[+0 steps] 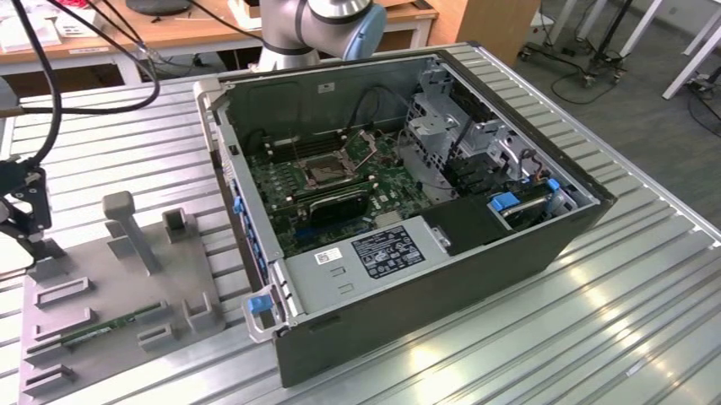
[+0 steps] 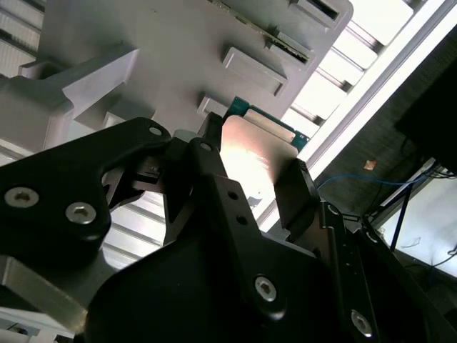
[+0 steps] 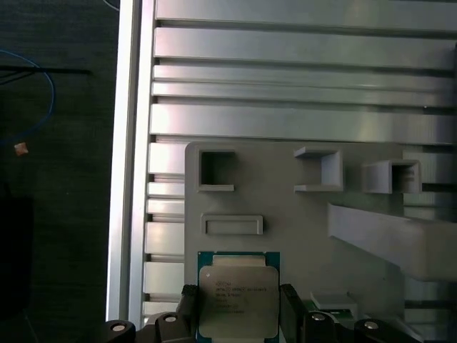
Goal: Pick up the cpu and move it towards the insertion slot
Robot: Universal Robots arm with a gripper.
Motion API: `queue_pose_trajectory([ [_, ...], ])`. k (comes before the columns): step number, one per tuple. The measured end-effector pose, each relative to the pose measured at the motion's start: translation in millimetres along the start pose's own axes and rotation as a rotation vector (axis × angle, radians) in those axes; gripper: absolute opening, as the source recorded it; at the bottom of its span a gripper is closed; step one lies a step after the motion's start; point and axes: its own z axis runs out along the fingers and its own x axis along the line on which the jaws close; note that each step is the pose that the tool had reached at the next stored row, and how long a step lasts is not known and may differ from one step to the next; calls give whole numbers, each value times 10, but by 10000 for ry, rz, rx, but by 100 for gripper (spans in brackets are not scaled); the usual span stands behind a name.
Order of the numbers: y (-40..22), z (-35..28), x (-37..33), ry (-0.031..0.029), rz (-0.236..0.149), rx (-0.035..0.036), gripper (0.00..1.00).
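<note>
In both wrist views the cpu (image 3: 238, 300) (image 2: 258, 146), a flat square chip with a silvery top and a green rim, lies between two black fingers (image 3: 289, 309) that touch its opposite edges. My gripper (image 3: 238, 306) (image 2: 253, 175) is shut on it, right over the grey fixture plate (image 3: 285, 214). In the exterior view the gripper (image 1: 34, 240) hangs at the far left, over the plate's back corner. The insertion slot (image 1: 327, 173), a square socket with a metal frame, sits on the green board inside the open computer case, well off to the exterior view's right of the gripper.
The fixture plate (image 1: 113, 291) carries upright grey posts (image 1: 124, 229), small recesses and a green memory stick (image 1: 107, 329). The case's tall side wall (image 1: 231, 160) stands between plate and socket. Black cables (image 1: 46, 93) hang above the gripper. The slatted table's edge (image 3: 130, 179) runs close by.
</note>
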Motion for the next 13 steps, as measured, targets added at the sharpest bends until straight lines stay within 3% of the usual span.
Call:
queue_pose_trajectory([
  [13, 1, -45, 0, 1, 0, 1, 54],
])
